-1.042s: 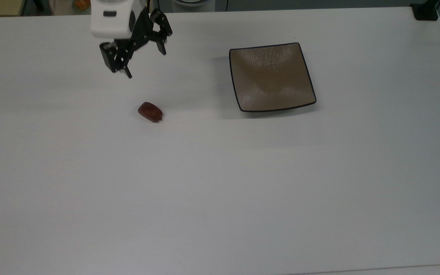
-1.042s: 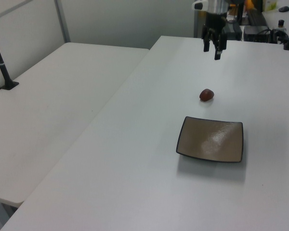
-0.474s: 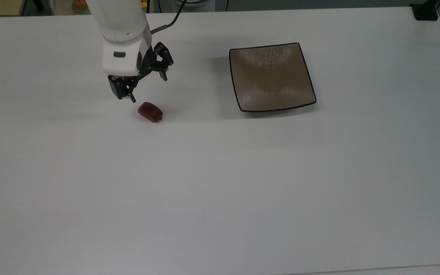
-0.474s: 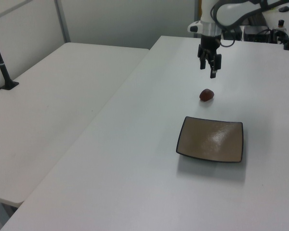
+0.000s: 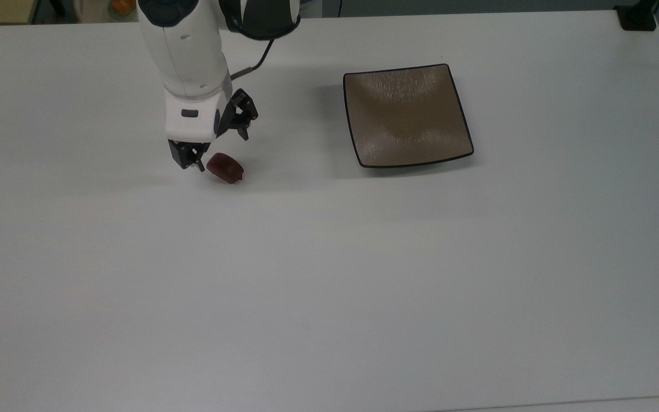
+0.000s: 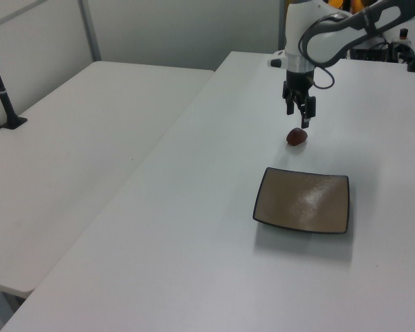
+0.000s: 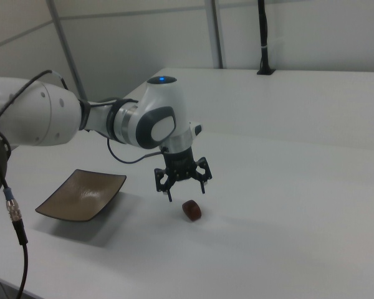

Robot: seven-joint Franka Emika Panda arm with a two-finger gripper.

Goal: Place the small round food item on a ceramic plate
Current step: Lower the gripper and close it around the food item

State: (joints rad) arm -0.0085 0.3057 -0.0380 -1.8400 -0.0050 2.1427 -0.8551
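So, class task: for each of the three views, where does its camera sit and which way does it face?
Top view: overhead, looking down on the white table; arm and open gripper by the food item.
Left view: raised at one table end, looking along it past the plate to the arm.
Right view: low, from the opposite side; arm and gripper fill the middle.
All share the food item and plate.

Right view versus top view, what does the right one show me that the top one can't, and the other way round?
The right view shows the air gap between the open gripper and the small round food item on the table.

The top view shows the whole square outline of the ceramic plate and the flat distance from it to the item.

Both show the item untouched and the plate bare.
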